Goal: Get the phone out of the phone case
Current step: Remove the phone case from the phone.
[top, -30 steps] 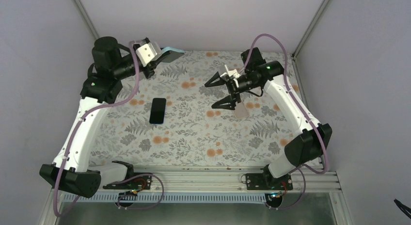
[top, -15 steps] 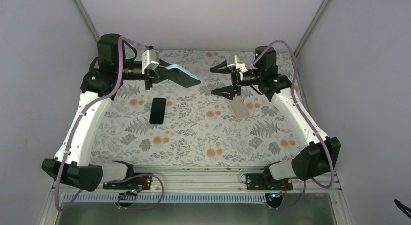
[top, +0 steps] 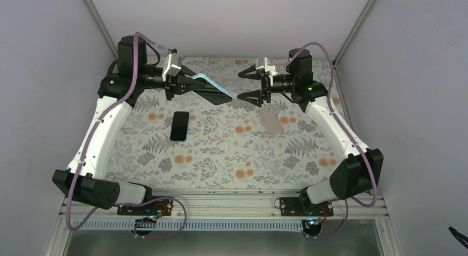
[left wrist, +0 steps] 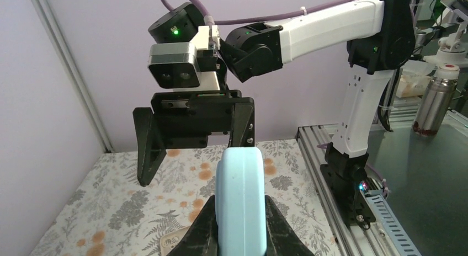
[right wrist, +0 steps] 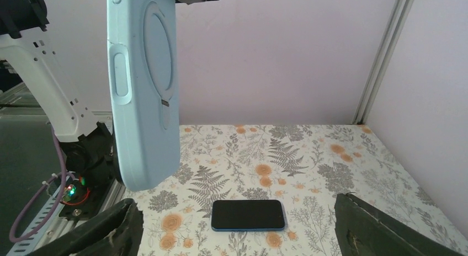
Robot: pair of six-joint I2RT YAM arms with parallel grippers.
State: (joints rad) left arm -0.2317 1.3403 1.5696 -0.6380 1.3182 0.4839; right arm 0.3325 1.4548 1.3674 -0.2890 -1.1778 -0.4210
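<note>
My left gripper (top: 190,88) is shut on a light blue phone case (top: 212,89) and holds it in the air over the back of the table, its free end pointing right. The case fills the left wrist view (left wrist: 240,201) between my fingers (left wrist: 201,234). Its back shows in the right wrist view (right wrist: 144,96). My right gripper (top: 239,85) is wide open and empty, facing the case's free end, close but apart. A black phone (top: 179,126) with a blue rim lies flat on the mat, also in the right wrist view (right wrist: 248,214).
A beige phone-shaped item (top: 270,120) lies on the floral mat (top: 221,156) under the right arm, also in the left wrist view (left wrist: 174,242). Grey walls and corner posts close in the back and sides. An aluminium rail (top: 232,201) runs along the near edge.
My left arm swung the blue case from the back left corner toward the middle. My right gripper rose and moved back off the beige item to face the case, staying open.
</note>
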